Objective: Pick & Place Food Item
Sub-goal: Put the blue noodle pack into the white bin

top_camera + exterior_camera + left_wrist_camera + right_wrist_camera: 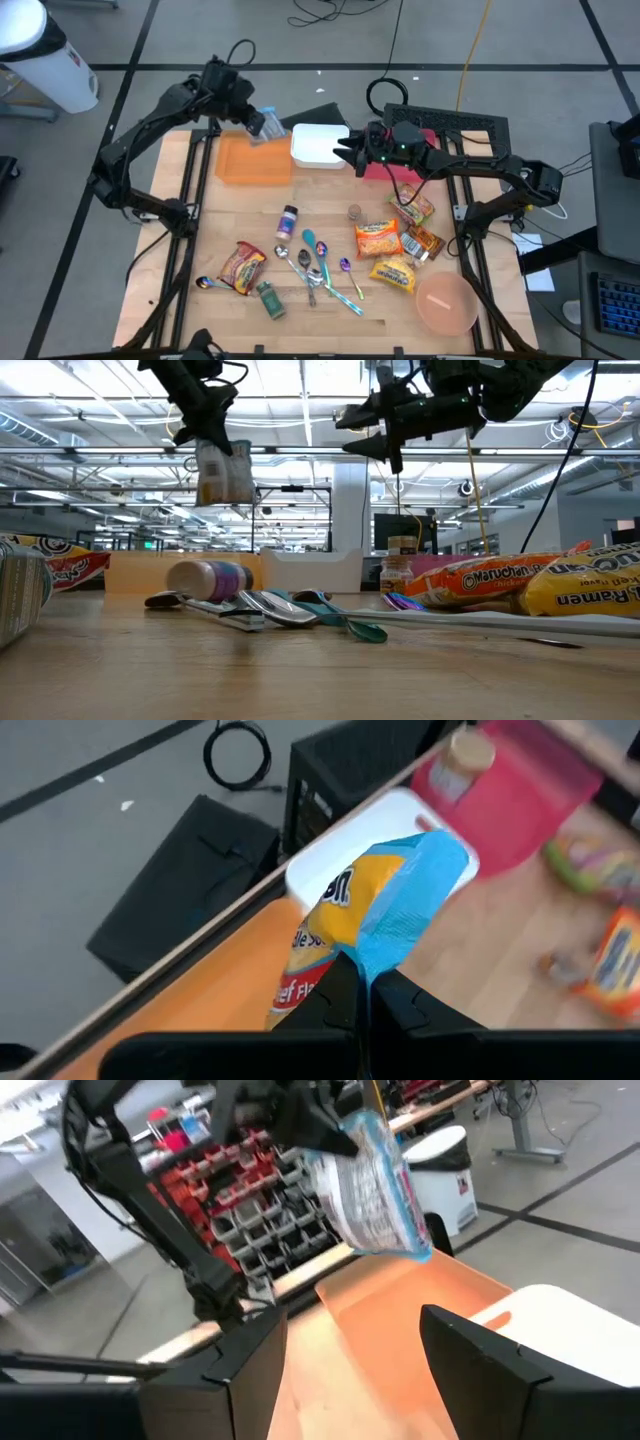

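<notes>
Left gripper (262,122) clamps a packet (270,126) above the orange tray (252,160), upper left; drop pending. Right gripper (343,151) hovers, jaws apart, empty, over the white tray (318,143).

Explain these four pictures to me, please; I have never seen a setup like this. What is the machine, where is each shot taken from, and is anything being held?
Two dark robot arms work at a wooden table. One picture looks straight down, one sits at tabletop level, and two come from cameras on the arms' wrists. The left gripper is shut on a blue and yellow food packet, held in the air above an orange tray. The right gripper is open and empty, over a white tray. A red tray holds a jar. On the table lie ramen packets, spoons, spice bottles and a pink bowl.
</notes>
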`<act>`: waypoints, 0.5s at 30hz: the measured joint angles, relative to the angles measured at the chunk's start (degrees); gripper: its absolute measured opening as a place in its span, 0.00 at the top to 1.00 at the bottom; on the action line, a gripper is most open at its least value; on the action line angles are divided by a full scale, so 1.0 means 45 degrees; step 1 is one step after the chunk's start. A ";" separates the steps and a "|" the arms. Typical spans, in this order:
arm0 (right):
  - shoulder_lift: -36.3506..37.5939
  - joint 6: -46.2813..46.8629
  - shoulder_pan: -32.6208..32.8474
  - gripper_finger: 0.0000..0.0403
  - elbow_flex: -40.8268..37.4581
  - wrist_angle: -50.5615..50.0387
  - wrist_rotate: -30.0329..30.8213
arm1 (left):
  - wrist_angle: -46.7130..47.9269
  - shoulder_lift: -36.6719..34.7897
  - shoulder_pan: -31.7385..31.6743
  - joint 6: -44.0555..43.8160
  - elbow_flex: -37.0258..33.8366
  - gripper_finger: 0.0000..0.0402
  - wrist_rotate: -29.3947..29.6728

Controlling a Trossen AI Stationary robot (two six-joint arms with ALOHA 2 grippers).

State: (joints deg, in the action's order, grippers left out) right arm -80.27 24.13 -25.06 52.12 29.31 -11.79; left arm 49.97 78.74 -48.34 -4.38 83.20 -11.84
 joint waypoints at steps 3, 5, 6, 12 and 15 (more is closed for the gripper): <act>0.0000 -0.0317 -0.0092 0.45 0.0000 -0.0181 -0.0008 | -0.0690 0.0000 0.0486 -0.1588 -0.0004 1.00 0.0427; 0.0000 -0.0529 -0.0178 0.45 0.0000 -0.0332 -0.0010 | -0.1030 0.0000 0.0859 -0.2763 -0.0002 1.00 0.1101; 0.0000 -0.0657 -0.0227 0.45 0.0000 -0.0374 -0.0027 | -0.1165 0.0007 0.1054 -0.3425 -0.0005 1.00 0.1549; 0.0167 -0.2000 -0.0583 0.46 0.0000 -0.0548 -0.0133 | -0.2131 0.0573 0.2406 -0.6666 -0.0005 1.00 0.3790; 0.0591 -0.2864 -0.0774 0.47 0.0000 -0.0743 -0.0153 | -0.3008 0.1054 0.3051 -0.8148 -0.0005 1.00 0.4639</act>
State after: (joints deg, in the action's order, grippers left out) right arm -77.61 11.24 -28.54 52.12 25.97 -12.48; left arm 36.43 83.48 -34.61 -41.05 83.18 9.04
